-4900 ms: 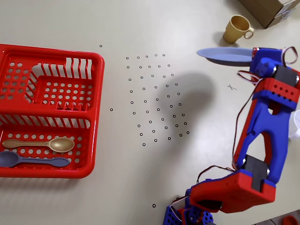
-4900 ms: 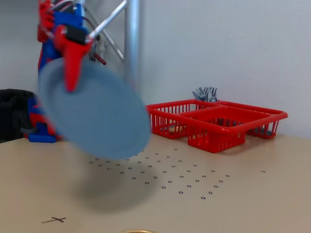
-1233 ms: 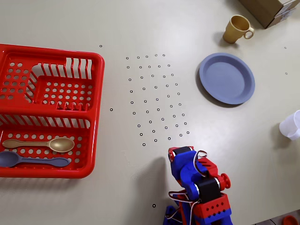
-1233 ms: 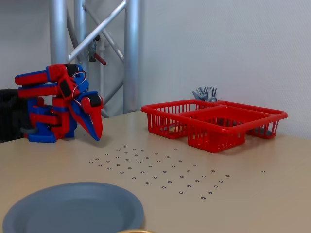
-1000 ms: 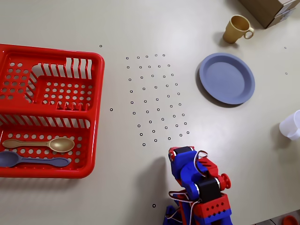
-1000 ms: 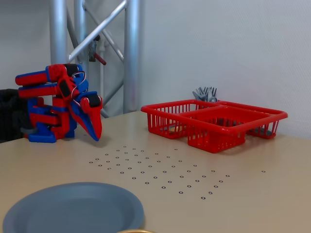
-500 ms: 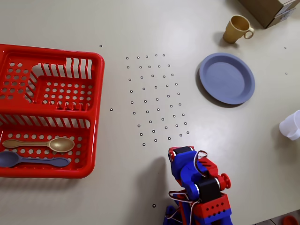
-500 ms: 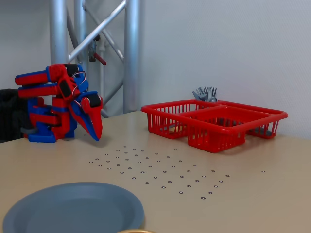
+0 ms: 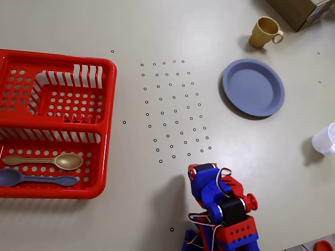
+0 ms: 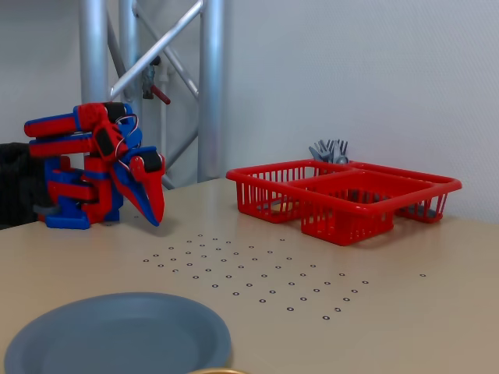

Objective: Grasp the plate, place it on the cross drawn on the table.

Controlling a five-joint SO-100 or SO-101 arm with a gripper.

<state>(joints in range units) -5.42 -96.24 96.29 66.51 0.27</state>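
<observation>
The plate [image 9: 253, 87] lies flat at the overhead view's right, well apart from the folded arm. The gripper [image 10: 153, 212] looks closed, holding nothing. Light, stiff plastic, probably; pinch its raised rim.

The pale beige dotted table [image 9: 157, 31] carries a round blue-grey plastic plate [image 9: 253, 87] at two o'clock, a yellow mug [image 9: 263, 32] beyond it, and a red plastic basket [image 9: 52, 125] at nine o'clock.
</observation>
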